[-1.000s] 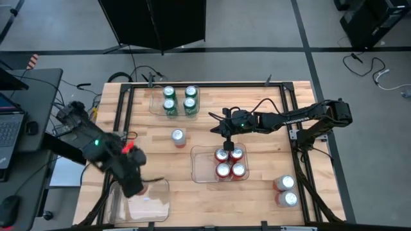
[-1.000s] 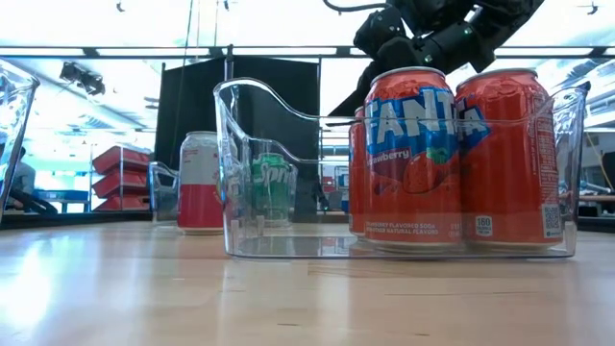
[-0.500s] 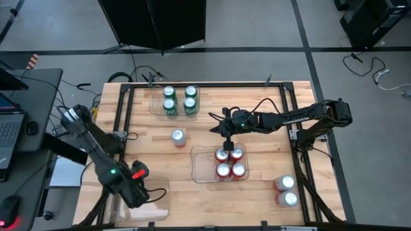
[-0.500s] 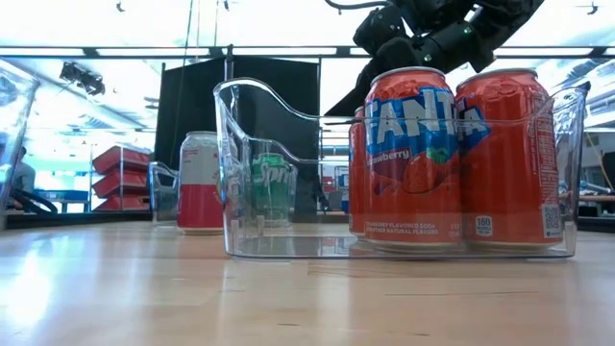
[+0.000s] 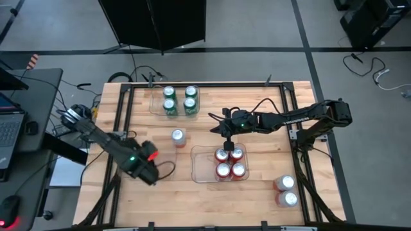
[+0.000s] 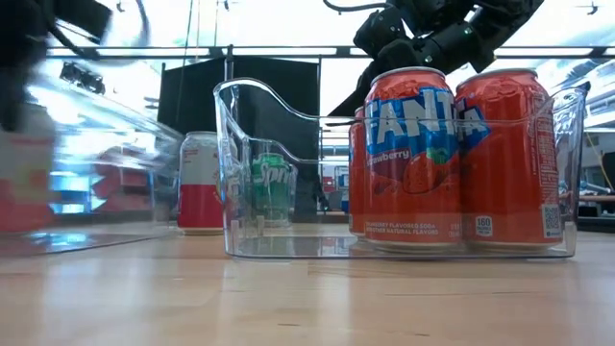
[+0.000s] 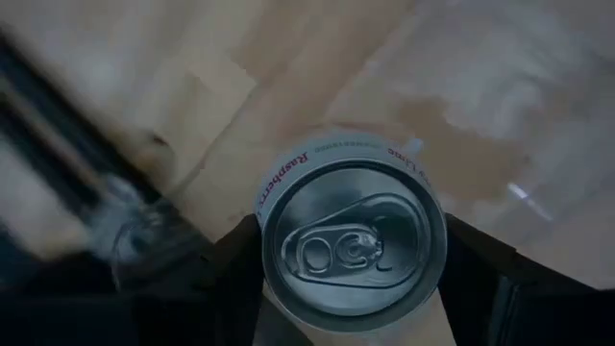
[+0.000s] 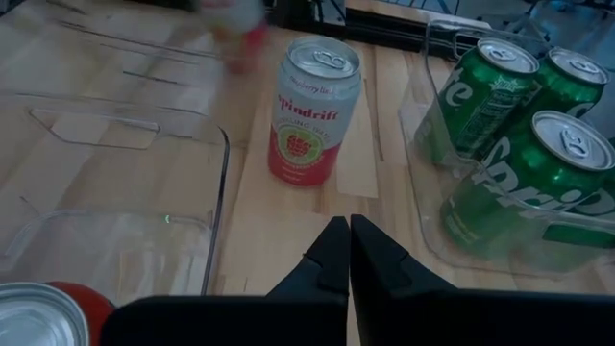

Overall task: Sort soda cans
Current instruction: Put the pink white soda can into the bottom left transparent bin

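My left gripper [image 5: 151,174] is at the table's near left, shut on a silver-white soda can [image 7: 351,245] with a red lower band, which shows blurred in the low view [image 6: 24,163]. A clear tray [image 6: 125,135] lies around or beside it. Another silver-white can [image 5: 178,136] stands on the wood. Several green cans [image 5: 180,101] fill the far tray, and several red cans [image 5: 230,162] fill the middle tray. My right gripper [image 5: 226,138] hangs shut and empty over the red tray's far end. My left gripper pinches the can's side wall just below the top rim [image 7: 279,192] between its two fingers [image 7: 240,279], one on either side. The fingers come from above, pointing steeply down. The can stays upright. I cannot tell whether its base rests on the tray.
Two more cans [image 5: 286,190] stand at the near right corner, just inside the black frame rail [image 5: 302,160]. Bare wood lies between the lone can and the red tray. A desk with a laptop [image 5: 9,128] stands left of the table.
My left gripper has come down steeply and moved from the near edge toward the far edge, tipping to point more downward, with the can still held. The clear tray at the near left has shifted toward the table's middle and shows blurred in the low view.
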Tool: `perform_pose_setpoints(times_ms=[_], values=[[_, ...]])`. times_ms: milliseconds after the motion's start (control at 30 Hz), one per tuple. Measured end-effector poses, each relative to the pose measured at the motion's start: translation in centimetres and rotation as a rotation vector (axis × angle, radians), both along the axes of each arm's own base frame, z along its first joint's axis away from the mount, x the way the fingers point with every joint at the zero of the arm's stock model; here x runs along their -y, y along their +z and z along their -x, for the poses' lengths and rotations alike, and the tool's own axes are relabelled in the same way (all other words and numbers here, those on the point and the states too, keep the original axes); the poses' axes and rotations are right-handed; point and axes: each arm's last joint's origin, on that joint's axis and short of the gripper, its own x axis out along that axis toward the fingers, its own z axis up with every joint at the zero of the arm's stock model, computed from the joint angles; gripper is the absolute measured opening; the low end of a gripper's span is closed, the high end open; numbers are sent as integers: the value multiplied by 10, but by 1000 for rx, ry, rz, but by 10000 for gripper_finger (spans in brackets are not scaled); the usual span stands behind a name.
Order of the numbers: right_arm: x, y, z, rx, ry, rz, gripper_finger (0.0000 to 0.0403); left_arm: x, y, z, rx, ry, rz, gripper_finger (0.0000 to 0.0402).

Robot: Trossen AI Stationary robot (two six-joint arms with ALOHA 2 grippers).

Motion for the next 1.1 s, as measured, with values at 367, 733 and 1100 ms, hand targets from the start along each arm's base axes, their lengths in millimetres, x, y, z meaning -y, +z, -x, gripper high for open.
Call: perform_pose_setpoints(times_ms=[367, 733, 1100], values=[[0, -1, 0, -8, -1, -3, 1, -34, 7, -19, -15, -16, 67, 238], [0, -1, 1, -13, -3, -6, 1, -48, 37, -6, 184, 22, 126, 238], [0, -2, 1, -20, -16, -30, 0, -68, 4, 1, 68, 111, 101, 238]])
